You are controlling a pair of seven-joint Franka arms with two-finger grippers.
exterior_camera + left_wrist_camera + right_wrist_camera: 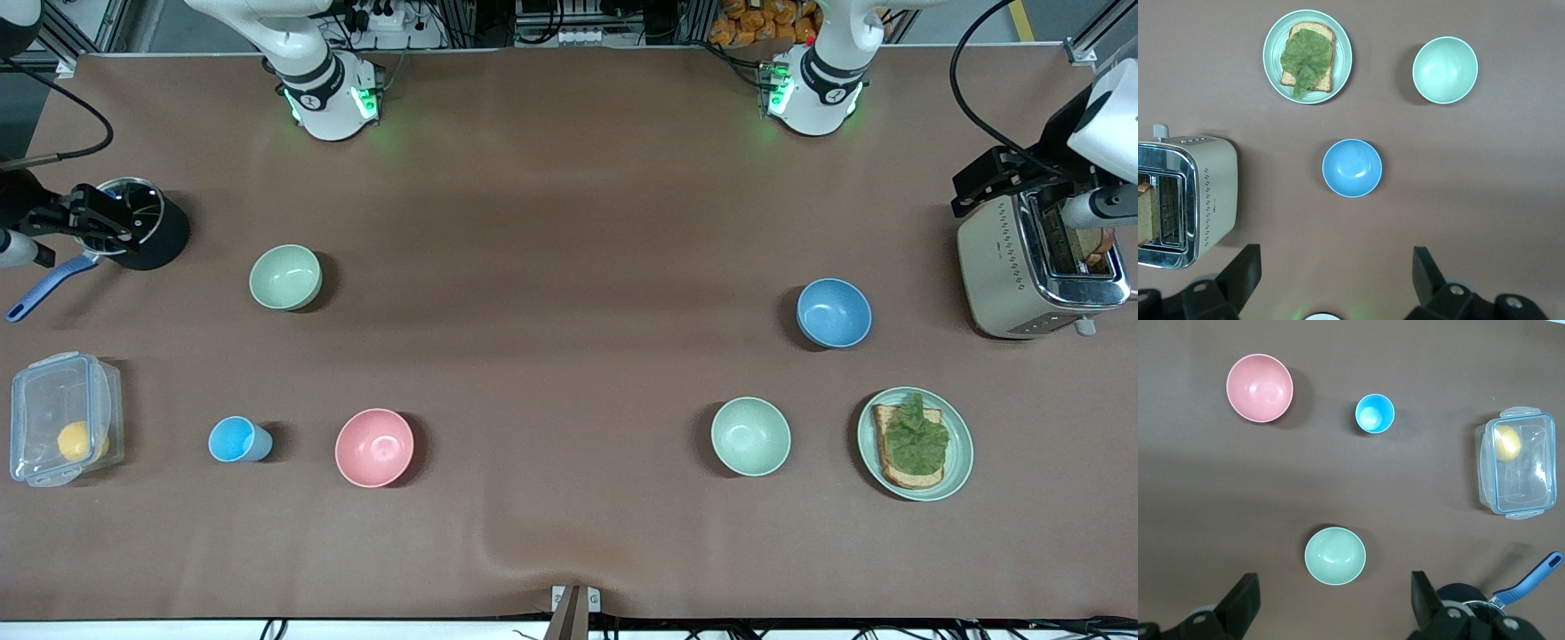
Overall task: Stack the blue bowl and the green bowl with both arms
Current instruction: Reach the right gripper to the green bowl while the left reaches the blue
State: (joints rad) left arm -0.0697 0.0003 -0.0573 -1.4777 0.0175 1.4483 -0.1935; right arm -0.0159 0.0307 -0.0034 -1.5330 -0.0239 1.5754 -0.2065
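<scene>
Front view: the round matte medium-blue bowl (833, 313) sits upright on the brown worktop (569, 222), near the cream and chrome toaster (1036, 267), on the side toward the right arm's end. The round pale sage-green bowl (285, 277) is well apart from the toaster, way down at the right arm's end. The left tool (982, 182) hangs over the toaster. The right tool (84, 218) is up over a black pot (147, 231).

Left wrist view: the left tool (1335, 273) is spread wide with nothing in it. The blue bowl (1352, 168) sits on bare worktop near the toaster (1188, 200).

Right wrist view: the right tool (1335, 597) is spread wide too, also empty. The green bowl (1335, 556) is upright below it.
</scene>
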